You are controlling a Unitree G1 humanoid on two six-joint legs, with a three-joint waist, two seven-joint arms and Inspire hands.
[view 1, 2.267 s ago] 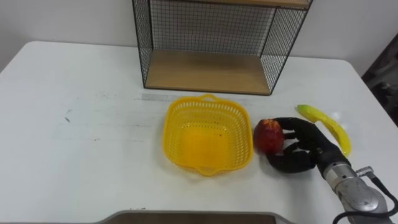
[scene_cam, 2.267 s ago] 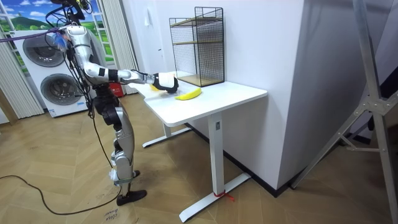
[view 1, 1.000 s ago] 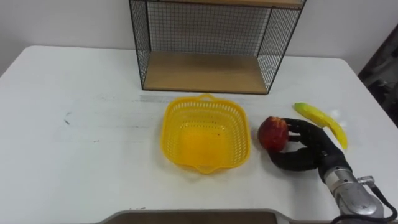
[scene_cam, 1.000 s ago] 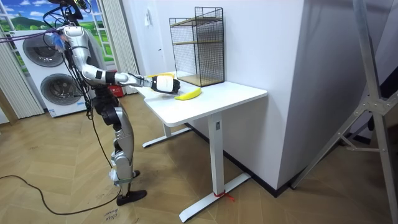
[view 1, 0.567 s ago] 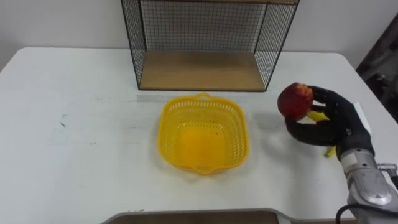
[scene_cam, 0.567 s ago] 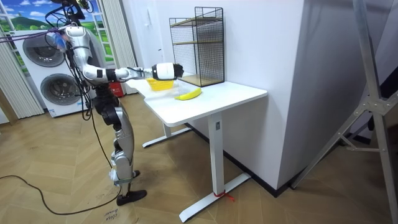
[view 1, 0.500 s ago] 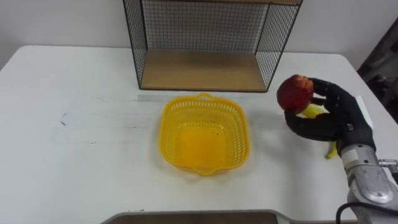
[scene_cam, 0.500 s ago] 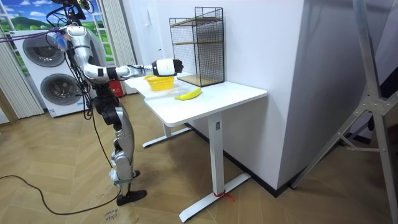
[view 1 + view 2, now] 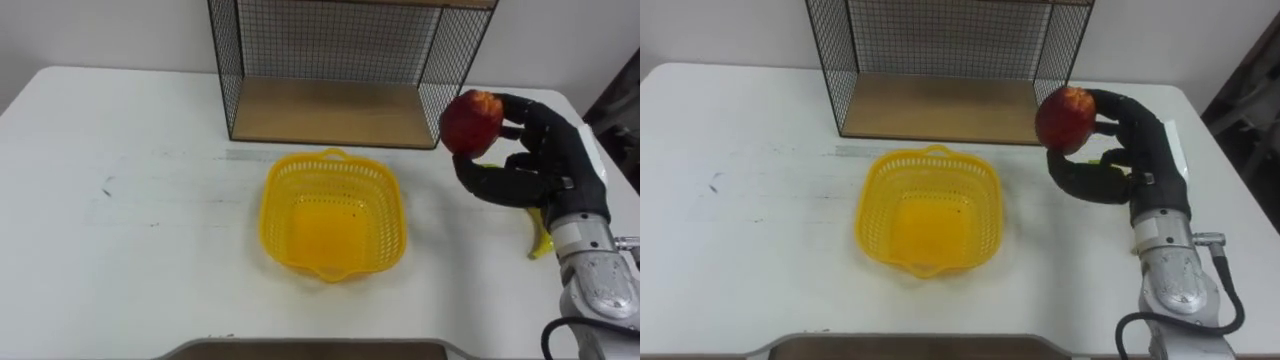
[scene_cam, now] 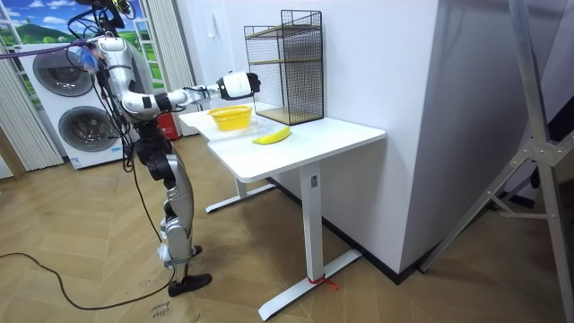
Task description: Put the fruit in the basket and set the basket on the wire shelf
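My right hand (image 9: 540,155) (image 9: 1130,140) is shut on a red apple (image 9: 472,120) (image 9: 1065,116), held in the air above the table, to the right of the basket and in front of the shelf's right corner. The yellow plastic basket (image 9: 332,214) (image 9: 930,209) stands empty on the white table, in front of the black wire shelf (image 9: 335,75) (image 9: 945,65) with its wooden board. A yellow banana (image 9: 540,238) lies on the table behind my right hand, mostly hidden. In the room view the raised right hand (image 10: 235,85) hangs above the basket (image 10: 230,117), and the banana (image 10: 273,135) lies near it.
The white table (image 9: 120,200) has wide bare room to the left of the basket. The robot stands at the table's long side with washing machines (image 10: 63,99) behind it. A dark edge (image 9: 300,349) shows along the bottom of the eye views.
My right hand closed on the apple where it lay beside the basket, then lifted it up off the table. The banana stayed where it lay, now behind the raised hand. The basket stayed put.
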